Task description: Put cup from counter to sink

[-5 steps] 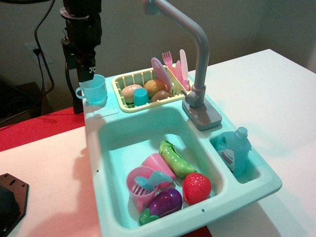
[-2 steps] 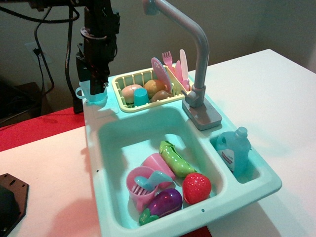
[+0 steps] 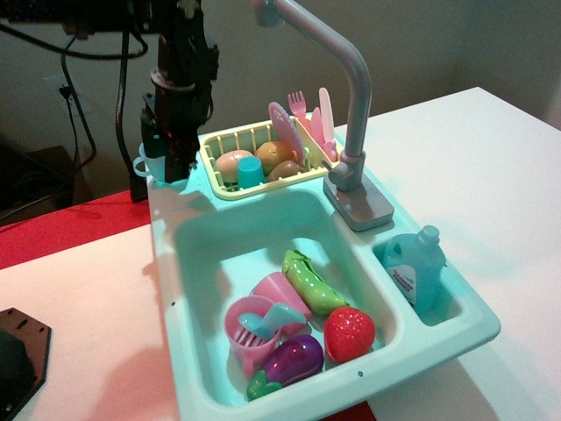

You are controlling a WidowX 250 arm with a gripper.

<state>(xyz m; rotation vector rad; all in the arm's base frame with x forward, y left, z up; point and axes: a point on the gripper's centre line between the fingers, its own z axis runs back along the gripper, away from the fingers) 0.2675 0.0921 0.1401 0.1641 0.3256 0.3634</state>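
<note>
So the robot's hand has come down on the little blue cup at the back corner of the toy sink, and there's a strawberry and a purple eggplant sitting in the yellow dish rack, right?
Not quite. The strawberry and the eggplant lie in the sink, not the yellow dish rack. The observation.image view shows it. The hand is indeed down on the cup.

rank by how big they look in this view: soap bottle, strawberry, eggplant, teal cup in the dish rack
1. soap bottle
2. eggplant and strawberry: look about alike, so unranked
3. teal cup: smallest, though it sits farther from the camera in the dish rack
</note>
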